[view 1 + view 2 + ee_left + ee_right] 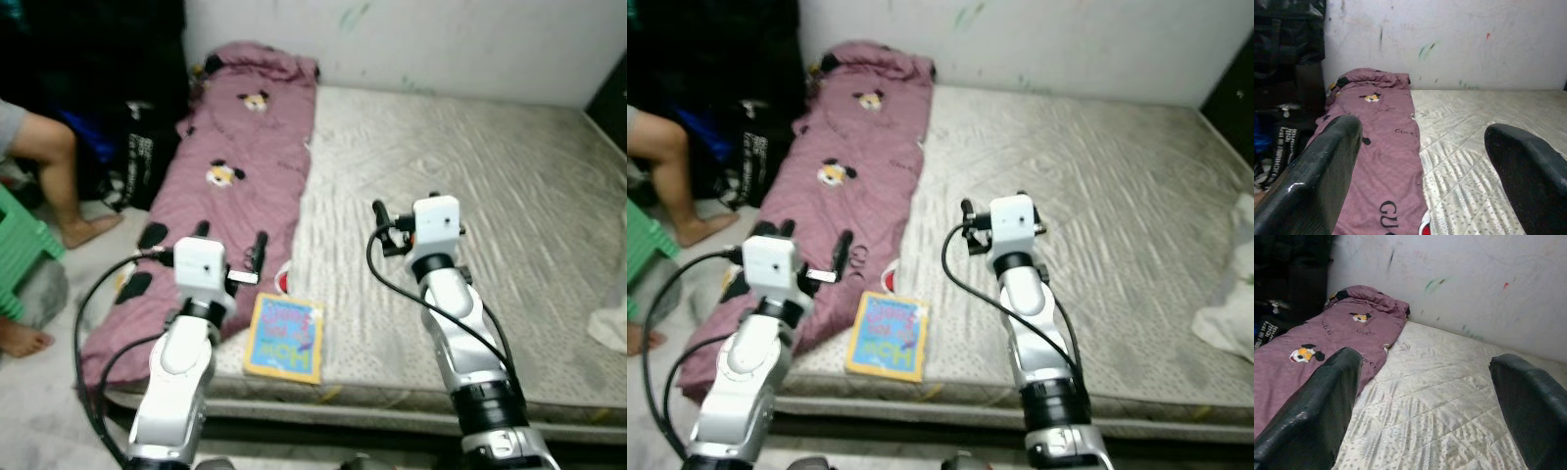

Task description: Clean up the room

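A colourful children's book (284, 338) lies flat near the front edge of the grey-white mattress (470, 176). A purple blanket (240, 166) with cartoon prints runs along the mattress's left side, bunched at the wall. A small red-and-white object (282, 281) peeks from the blanket's edge just beyond the book. My left gripper (230, 238) is open and hovers over the blanket's near end, left of the book. Held open above the middle of the mattress, my right gripper (406, 208) has nothing between its fingers (1327, 406).
A person's bare legs (54, 186) and a green stool (20, 250) are on the floor at the left. Black bags (137, 147) stand against the dark corner there. A white cloth (612, 323) lies at the mattress's right edge. A marked white wall (1449, 39) backs the bed.
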Motion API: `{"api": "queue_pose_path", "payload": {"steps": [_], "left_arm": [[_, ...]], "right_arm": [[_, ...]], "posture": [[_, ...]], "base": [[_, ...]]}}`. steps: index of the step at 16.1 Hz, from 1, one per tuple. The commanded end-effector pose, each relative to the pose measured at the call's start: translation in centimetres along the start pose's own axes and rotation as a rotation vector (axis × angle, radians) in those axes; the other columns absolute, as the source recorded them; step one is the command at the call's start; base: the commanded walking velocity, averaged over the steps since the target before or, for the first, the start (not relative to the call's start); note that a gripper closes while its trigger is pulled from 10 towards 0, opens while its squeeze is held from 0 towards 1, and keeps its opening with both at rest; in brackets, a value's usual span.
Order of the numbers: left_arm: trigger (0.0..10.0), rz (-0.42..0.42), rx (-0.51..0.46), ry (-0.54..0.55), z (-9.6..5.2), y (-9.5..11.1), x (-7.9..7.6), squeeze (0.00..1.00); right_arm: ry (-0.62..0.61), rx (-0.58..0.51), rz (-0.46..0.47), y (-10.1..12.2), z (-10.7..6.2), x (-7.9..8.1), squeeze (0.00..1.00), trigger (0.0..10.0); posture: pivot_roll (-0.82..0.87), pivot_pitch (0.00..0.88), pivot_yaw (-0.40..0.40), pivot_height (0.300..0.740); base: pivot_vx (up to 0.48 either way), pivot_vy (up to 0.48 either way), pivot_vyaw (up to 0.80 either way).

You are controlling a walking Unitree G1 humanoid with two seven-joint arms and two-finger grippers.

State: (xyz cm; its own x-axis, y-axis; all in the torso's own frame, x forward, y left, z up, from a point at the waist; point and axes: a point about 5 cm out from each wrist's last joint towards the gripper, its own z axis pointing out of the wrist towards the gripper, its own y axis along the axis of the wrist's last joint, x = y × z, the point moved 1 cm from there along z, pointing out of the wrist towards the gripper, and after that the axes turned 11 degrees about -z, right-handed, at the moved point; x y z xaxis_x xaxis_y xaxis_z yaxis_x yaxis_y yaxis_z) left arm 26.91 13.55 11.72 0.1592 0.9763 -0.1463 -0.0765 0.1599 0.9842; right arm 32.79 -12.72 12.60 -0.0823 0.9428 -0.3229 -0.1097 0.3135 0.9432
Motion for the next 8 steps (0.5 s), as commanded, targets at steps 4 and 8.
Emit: {"api": "queue_pose_path", "payload": {"steps": [4, 8], "left_arm": [[10.0, 0.013, 0.015, 0.015, 0.04, -0.18, 0.18, 0.00], [10.0, 0.005, 0.015, 0.013, 0.12, -0.19, 0.13, 0.00]], "right_arm": [[0.002, 0.000, 0.006, 0.09, 0.19, 0.26, 0.00, 10.0], [-0.005, 0.016, 0.012, -0.12, 0.26, 0.14, 0.00, 10.0]], "posture": [[0.07, 0.000, -0.055, 0.740], [0.07, 0.000, -0.055, 0.740]], "base": [[0.000, 0.000, 0.00], [0.000, -0.211, -0.36]]}}
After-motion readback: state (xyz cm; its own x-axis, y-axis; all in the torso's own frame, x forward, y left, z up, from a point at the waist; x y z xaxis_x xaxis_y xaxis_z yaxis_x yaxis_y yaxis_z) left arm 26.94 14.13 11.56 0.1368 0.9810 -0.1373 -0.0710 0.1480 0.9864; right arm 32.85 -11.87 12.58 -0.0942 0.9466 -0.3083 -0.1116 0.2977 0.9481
